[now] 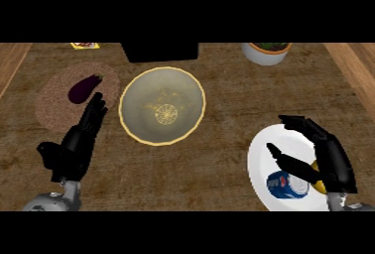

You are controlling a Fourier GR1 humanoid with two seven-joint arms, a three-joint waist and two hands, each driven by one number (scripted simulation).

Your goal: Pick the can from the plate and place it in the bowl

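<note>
A blue can [287, 185] lies on its side on the white plate [265, 149] at the lower right. My right hand [327, 154] hovers over the plate with fingers bent and thumb spread, just above and beside the can, holding nothing. Part of a yellow thing under the hand is hidden. The yellow-rimmed bowl [162, 106] stands in the middle of the counter. At the left my left hand [77, 144] rests open with fingers straight, pointing up beside the bowl.
A purple eggplant [84, 88] lies on a round cork mat [58, 101] at the upper left. A black box [161, 51] stands behind the bowl, a white pot with greenery [267, 52] at the upper right.
</note>
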